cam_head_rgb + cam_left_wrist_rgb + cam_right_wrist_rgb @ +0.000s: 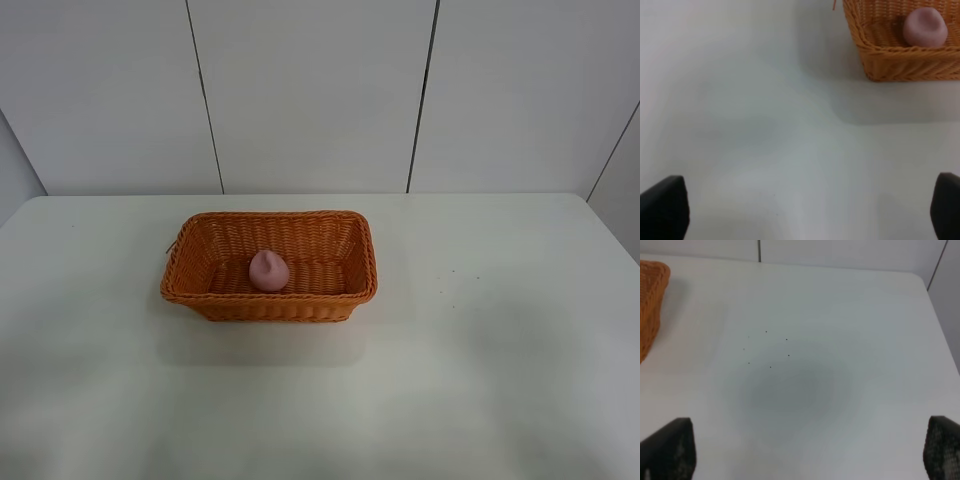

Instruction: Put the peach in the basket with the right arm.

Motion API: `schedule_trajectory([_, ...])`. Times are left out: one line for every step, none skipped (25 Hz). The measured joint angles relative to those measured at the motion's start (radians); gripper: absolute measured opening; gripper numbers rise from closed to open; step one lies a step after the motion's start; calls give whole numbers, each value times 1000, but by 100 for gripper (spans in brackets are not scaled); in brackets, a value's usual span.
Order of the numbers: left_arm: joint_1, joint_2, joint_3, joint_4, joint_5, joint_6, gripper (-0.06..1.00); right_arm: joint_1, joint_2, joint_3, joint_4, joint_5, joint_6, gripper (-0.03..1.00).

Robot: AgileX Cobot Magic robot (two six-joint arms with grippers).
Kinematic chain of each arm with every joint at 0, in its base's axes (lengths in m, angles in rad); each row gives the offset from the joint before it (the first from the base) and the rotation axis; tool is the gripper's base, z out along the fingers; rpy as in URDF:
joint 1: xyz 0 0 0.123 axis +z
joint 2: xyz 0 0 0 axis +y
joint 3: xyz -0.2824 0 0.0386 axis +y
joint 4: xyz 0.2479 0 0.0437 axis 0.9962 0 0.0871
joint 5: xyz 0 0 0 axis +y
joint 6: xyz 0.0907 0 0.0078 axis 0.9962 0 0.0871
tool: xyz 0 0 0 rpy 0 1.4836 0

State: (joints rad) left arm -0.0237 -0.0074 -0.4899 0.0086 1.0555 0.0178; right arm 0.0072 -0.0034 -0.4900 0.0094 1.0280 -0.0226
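The pink peach (268, 270) lies inside the orange-brown wicker basket (275, 306), near its middle, pointed tip up. The left wrist view shows the same peach (925, 27) behind the basket's near wall (910, 67). My left gripper (805, 207) is open over bare table, well short of the basket, with only its black fingertips (662, 207) showing. My right gripper (805, 450) is open too and holds nothing, with the basket's end (650, 305) far off to one side. Neither arm shows in the exterior high view.
The basket stands on a white table (480, 330) near its middle, a little left. A white panelled wall (320, 90) rises behind the far edge. A few tiny dark specks (767, 347) mark the tabletop under the right gripper.
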Motion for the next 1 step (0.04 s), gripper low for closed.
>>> schedule_trajectory([0,0,0,0,0,0,99,0,0,0,0,0,0,70])
